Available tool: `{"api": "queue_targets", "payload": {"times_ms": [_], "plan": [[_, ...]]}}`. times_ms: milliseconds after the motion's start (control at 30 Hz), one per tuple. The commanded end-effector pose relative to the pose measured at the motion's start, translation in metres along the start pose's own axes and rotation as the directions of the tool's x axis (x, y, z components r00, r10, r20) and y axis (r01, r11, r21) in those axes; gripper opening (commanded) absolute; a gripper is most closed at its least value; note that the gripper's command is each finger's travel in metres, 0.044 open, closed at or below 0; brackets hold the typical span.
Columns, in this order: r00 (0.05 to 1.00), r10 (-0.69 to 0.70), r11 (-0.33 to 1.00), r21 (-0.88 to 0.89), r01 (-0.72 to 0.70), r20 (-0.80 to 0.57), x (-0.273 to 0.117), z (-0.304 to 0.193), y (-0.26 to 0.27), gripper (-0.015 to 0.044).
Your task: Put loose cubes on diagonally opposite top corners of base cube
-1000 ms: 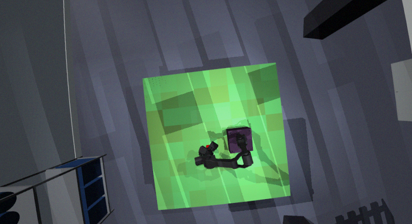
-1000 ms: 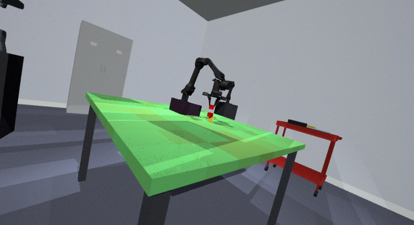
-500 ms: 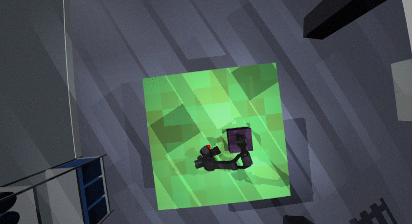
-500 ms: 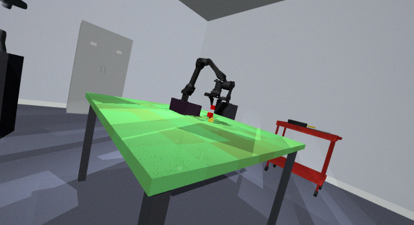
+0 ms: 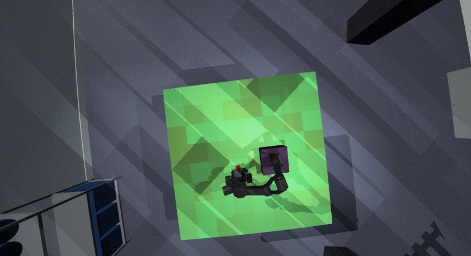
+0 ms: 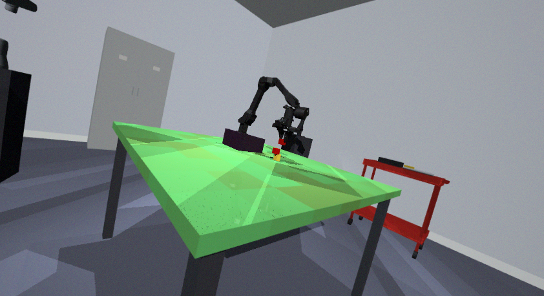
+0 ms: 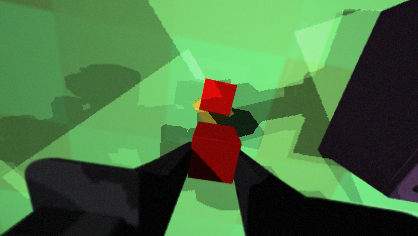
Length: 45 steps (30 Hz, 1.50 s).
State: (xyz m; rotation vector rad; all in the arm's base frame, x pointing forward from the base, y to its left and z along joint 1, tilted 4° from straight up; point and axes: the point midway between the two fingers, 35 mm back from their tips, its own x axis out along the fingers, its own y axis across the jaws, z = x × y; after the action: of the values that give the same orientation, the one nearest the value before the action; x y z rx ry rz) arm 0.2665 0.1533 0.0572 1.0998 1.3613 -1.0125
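Observation:
My gripper (image 6: 282, 140) (image 7: 213, 150) is shut on a red cube (image 6: 282, 142) (image 7: 216, 150) and holds it in the air. A second red cube (image 6: 276, 150) (image 7: 218, 96) rests on top of the yellow base cube (image 6: 276, 158) (image 7: 206, 117). In the wrist view the base shows at the left of that cube and just below it, and the held cube is nearer the camera, below both in the picture. In the exterior view the held cube is above and slightly right of the stack. In the top view a red patch shows beside the gripper; which cube it is I cannot tell.
A dark purple block (image 5: 265, 167) (image 6: 243, 140) (image 7: 367, 95) under the arm's base stands on the green table (image 5: 211, 115) (image 6: 212, 191), right of the cubes in the wrist view. A dark stand and black arm parts show behind the gripper in the exterior view. A red cart (image 6: 433, 178) is off the table.

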Motion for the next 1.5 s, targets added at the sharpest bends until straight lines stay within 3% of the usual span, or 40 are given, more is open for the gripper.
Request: {"api": "queue_targets", "payload": {"times_ms": [0, 333, 1467], "plan": [[1.000, 0.006, 1.000, 0.020, -0.006, -0.008, 0.000, -0.002, 0.003, 0.0105], [1.000, 0.001, 0.998, 0.061, 0.001, -0.031, 0.027, -0.001, 0.002, 0.0105], [1.000, 0.006, 1.000, 0.018, -0.006, -0.007, 0.058, -0.003, 0.003, 0.0105]]}}
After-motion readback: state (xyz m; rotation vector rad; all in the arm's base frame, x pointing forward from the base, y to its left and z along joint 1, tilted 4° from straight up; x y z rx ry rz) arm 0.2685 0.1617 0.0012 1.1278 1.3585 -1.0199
